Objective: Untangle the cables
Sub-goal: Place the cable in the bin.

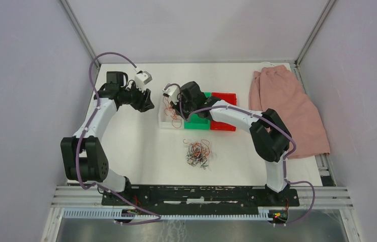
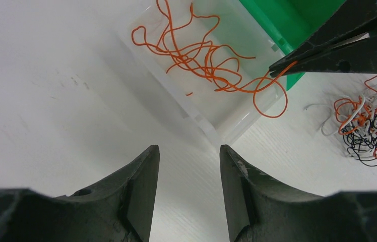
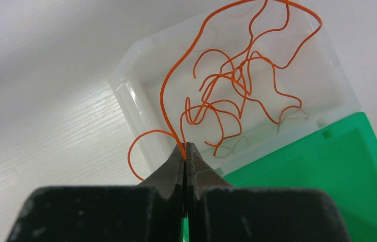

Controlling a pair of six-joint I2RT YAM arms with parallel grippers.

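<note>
A palm-sized clump of thin orange, black and white cables lies on the white table in front of the trays; it also shows in the left wrist view. Several loose orange cables lie in the clear tray. My right gripper is shut on one orange cable at the clear tray's near edge; its closed tips show in the left wrist view. My left gripper is open and empty, above bare table left of the clear tray.
A green tray and a red tray stand in a row right of the clear tray. A pink cloth lies at the table's right side. White walls enclose the table.
</note>
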